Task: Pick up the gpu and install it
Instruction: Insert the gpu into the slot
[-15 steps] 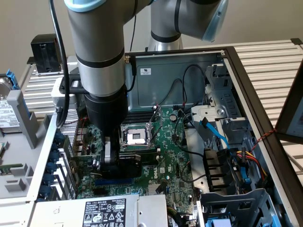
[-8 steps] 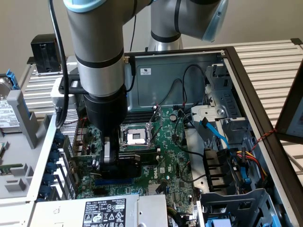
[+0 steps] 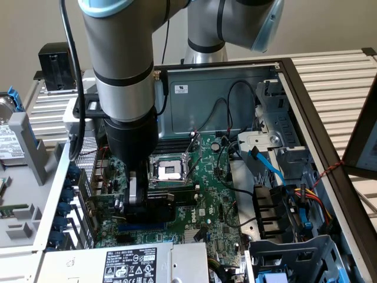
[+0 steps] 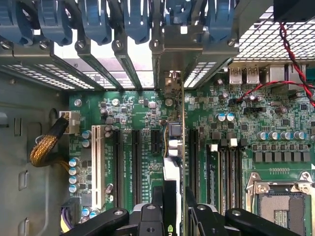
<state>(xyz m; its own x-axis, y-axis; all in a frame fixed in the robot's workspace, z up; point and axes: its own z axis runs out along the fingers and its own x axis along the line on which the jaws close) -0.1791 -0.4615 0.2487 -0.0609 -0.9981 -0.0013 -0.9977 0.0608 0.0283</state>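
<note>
The gpu stands edge-on between my fingers, its thin green board running along the motherboard's expansion slots. Its silver bracket end reaches the rear slot openings of the case. My gripper is shut on the card. In the exterior view my gripper is low inside the open computer case, holding the gpu's black shroud just above the motherboard, in front of the processor socket. Whether the card's edge sits in a slot I cannot tell.
Blue slot latches line the case's rear wall. A power supply lies at the near edge, and a drive cage with coloured cables is on the exterior view's right. A yellow-sleeved cable and a hard drive lie off to the sides.
</note>
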